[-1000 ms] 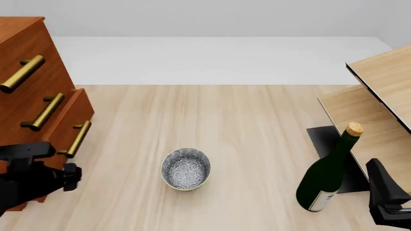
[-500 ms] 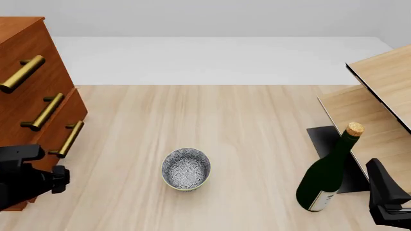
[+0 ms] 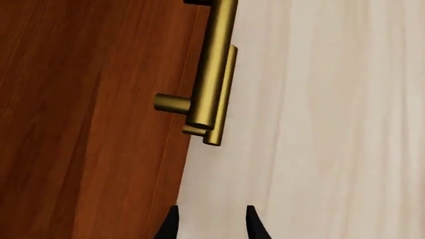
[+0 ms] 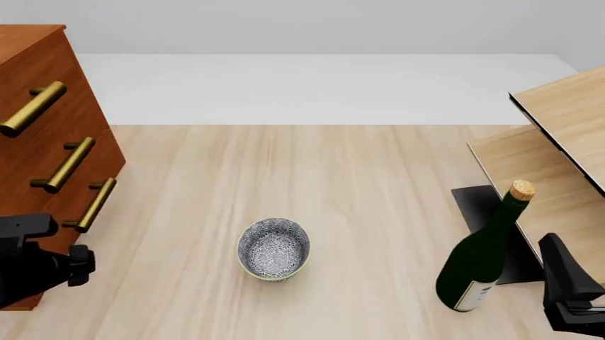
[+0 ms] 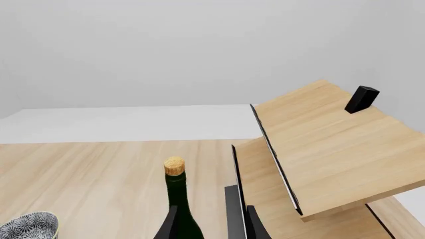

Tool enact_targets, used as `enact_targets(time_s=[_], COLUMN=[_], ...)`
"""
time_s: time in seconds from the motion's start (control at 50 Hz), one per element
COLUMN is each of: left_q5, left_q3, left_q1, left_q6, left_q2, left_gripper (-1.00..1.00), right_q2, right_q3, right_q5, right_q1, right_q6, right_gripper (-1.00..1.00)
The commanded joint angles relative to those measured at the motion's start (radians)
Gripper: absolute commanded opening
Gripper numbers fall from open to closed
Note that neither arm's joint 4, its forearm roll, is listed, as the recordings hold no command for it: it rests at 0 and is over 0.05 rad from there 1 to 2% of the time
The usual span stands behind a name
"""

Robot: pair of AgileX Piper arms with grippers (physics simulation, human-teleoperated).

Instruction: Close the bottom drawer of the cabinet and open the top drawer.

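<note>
Your cabinet [image 4: 38,134] at nine o'clock shows all drawers shut; the patterned bowl [image 4: 274,248] sits empty. Both pincers, left gripper [image 3: 211,224] and right gripper [image 5: 211,224], are spread, gripping nothing.

- The left arm [image 4: 33,265] is matte black all over, built of blocky, squared housings with a short, round-ended stub sticking out on one side.
- No cables, screws or printed markings can be made out on it.
- The left gripper [image 3: 210,225] shows two slim black fingertips [image 3: 170,226] that curve and taper to points.
- The right arm [image 4: 570,296] is the same plain black, an angular, wedge-like casing with faceted edges.
- The right gripper [image 5: 210,225] has matching thin, dark, pointed fingertips [image 5: 254,225].
</note>
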Motion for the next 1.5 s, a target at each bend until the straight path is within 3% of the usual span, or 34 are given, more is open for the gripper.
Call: enact_targets(time_s=[0.02, 0.18, 0.54, 0.84, 1.04, 1.12, 1.28, 1.34, 1.5], left_q5=[0.004, 0.019, 0.089, 0.12, 0.127, 0.136, 0.128, 0.128, 0.047], left_q3=[-0.002, -0.003, -0.046, -0.082, -0.112, -0.138, -0.151, -0.156, -0.114], left_q1=[-0.009, -0.038, -0.223, -0.337, -0.433, -0.464, -0.453, -0.453, -0.494], left_q6=[-0.008, -0.027, -0.143, -0.155, -0.095, -0.039, 0.185, 0.209, 0.429], left_q2=[-0.001, -0.016, -0.034, -0.051, -0.085, -0.116, -0.228, -0.236, -0.298], left_gripper=[1.0, 1.0, 1.0, 1.0, 1.0, 1.0, 1.0, 1.0, 1.0], right_q2=[0.0, 0.0, 0.0, 0.0, 0.0, 0.0, 0.0, 0.0, 0.001], right_q3=[0.0, 0.0, 0.0, 0.0, 0.0, 0.0, 0.0, 0.0, 0.0], right_q5=[0.0, 0.0, 0.0, 0.0, 0.0, 0.0, 0.0, 0.0, 0.0], right_q1=[0.0, 0.0, 0.0, 0.0, 0.0, 0.0, 0.0, 0.0, -0.001], right_q6=[0.0, 0.0, 0.0, 0.0, 0.001, 0.001, -0.001, -0.001, 0.003], right_gripper=[1.0, 1.0, 1.0, 1.0, 1.0, 1.0, 1.0, 1.0, 1.0])
